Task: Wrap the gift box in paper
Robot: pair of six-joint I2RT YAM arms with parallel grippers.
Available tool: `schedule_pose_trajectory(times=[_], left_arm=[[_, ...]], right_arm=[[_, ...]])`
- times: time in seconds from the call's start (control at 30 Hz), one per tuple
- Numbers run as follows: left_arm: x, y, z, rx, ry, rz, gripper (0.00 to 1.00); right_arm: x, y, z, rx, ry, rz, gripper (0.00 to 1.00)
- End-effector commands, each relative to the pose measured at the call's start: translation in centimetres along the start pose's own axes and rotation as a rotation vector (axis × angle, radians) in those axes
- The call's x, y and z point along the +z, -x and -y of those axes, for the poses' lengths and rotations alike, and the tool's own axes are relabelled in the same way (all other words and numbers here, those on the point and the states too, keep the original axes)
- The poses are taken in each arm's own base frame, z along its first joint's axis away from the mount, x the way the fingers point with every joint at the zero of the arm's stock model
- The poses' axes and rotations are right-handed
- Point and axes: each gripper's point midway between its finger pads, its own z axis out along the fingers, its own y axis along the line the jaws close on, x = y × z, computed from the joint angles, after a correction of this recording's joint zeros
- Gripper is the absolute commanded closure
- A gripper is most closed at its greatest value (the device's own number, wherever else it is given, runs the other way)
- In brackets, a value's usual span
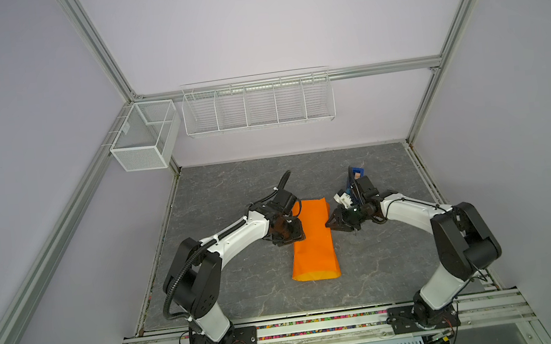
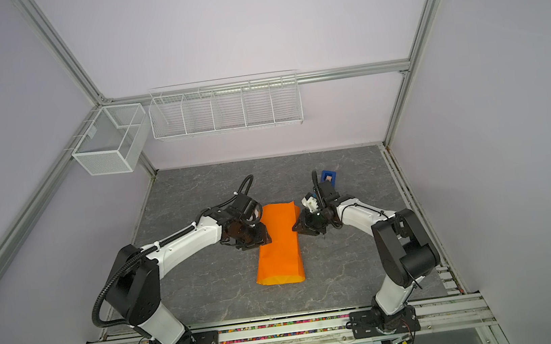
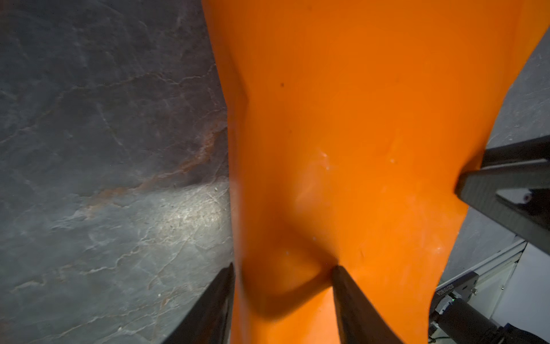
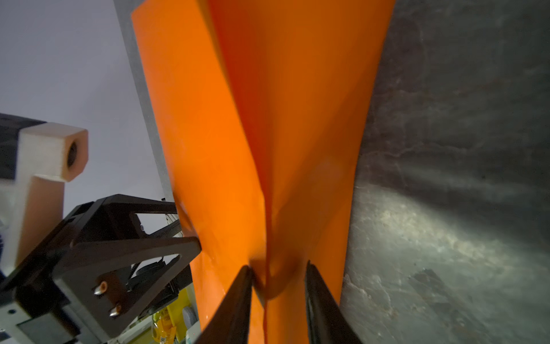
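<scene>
Holding left fingers (image 3: 349,300) half-spread above the desk at the orange paper's left side, clamping nothing; straddling its ridge with right fingers (image 4: 318,303), likewise parted. Presumably steadying the wrap over the unseen gift box between them.

Both arms fold in toward the middle in both top views. The left arm (image 1: 235,234) rises from its base at about 7 o'clock, elbow high, forearm running toward 2 o'clock. The left gripper (image 1: 293,236) points to 3 o'clock. The right arm (image 1: 409,209) mirrors it from 5 o'clock, forearm toward 10 o'clock, with the right gripper (image 1: 330,223) pointing to 9 o'clock. The grippers face each other, near but not touching. In the wrist views both sets of jaws are parted, and the left's gap looks wider.
</scene>
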Motion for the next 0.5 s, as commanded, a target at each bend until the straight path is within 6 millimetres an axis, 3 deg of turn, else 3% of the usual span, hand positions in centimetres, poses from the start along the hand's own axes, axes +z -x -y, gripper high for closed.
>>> schedule_pose_trajectory(times=[0.0,0.2,0.47], left_arm=[[1.4,-1.6,-2.0,-0.014,0.069,-0.058,0.47],[1.5,-1.7,-2.1,-0.018,0.071,-0.062,0.48],[1.4,-1.7,-2.2,-0.017,0.079,-0.059,0.48]], right_arm=[[-0.9,-1.8,-0.5,-0.006,-0.011,-0.017,0.57],[-0.2,-2.9,-1.0,-0.024,0.013,-0.057,0.54],[1.5,-3.5,0.1,-0.006,-0.003,-0.089,0.63]])
